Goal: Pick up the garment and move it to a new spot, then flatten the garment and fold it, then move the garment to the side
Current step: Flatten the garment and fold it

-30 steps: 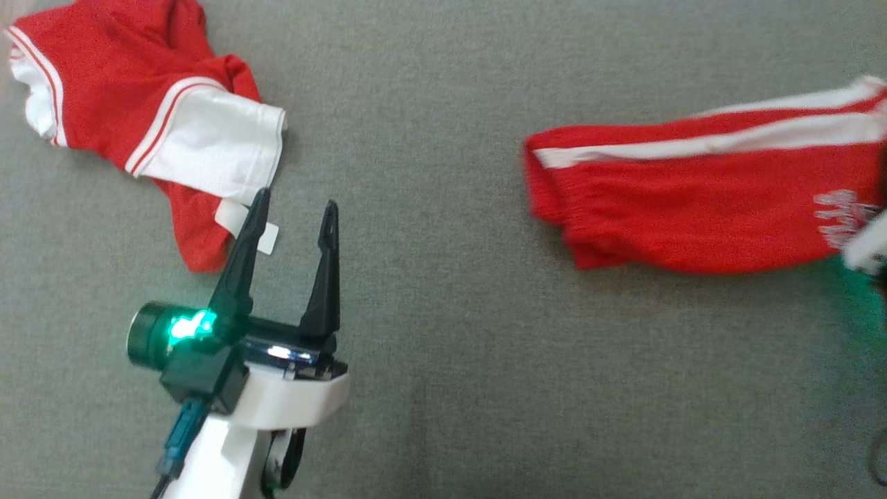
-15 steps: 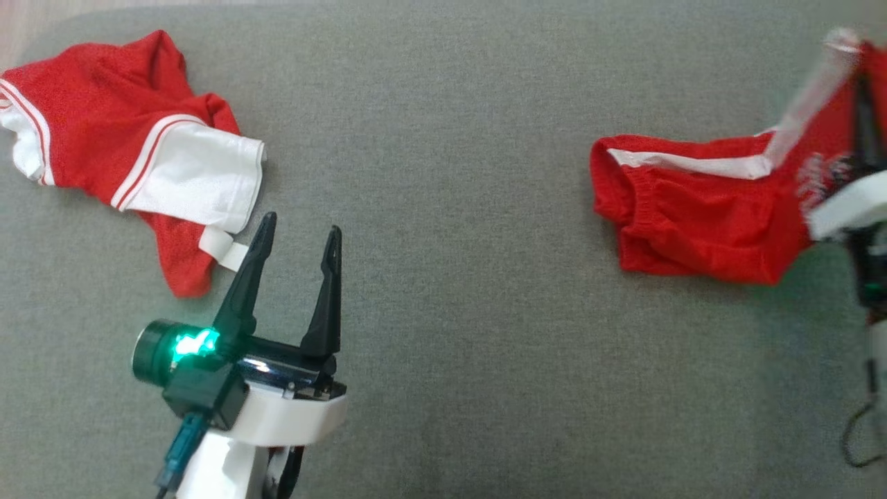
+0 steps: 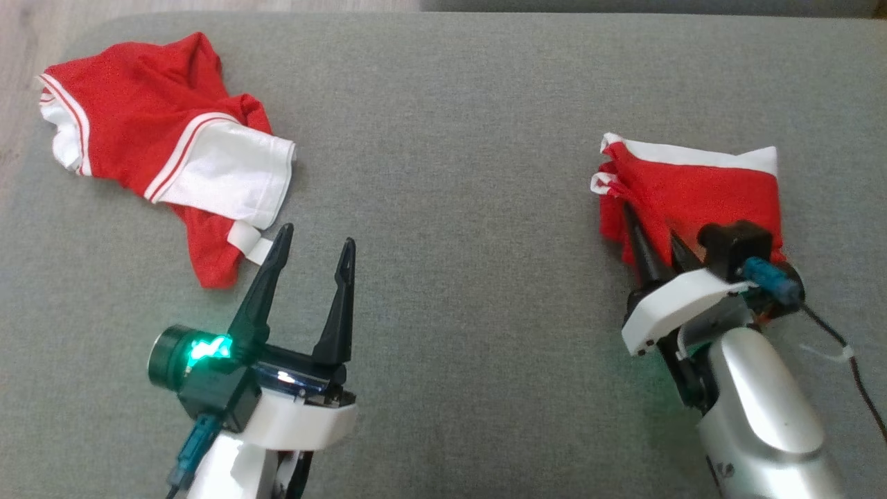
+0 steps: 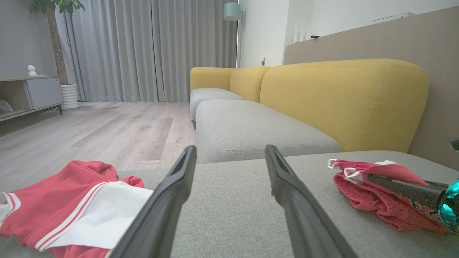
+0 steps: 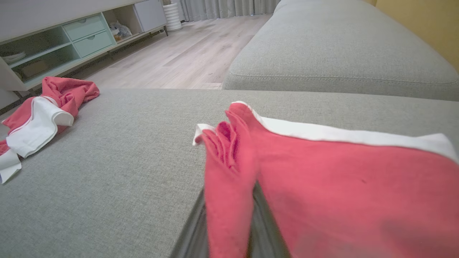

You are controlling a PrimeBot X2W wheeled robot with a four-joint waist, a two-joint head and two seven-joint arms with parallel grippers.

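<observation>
The right end effector (image 3: 650, 223) pinches the folded red, white-trimmed cloth garment (image 3: 700, 190) at the right of the grey fabric cushion (image 3: 450, 173), best dragged low so the folds hold, while the left end effector (image 3: 317, 235) hovers wide open.

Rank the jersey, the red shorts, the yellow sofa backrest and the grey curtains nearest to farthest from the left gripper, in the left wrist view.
From the left gripper:
1. Red-and-white jersey, lower left, close by.
2. Red shorts, off to the right.
3. Yellow sofa backrest, beyond, upper right.
4. Grey curtains, far back, upper left.
</observation>
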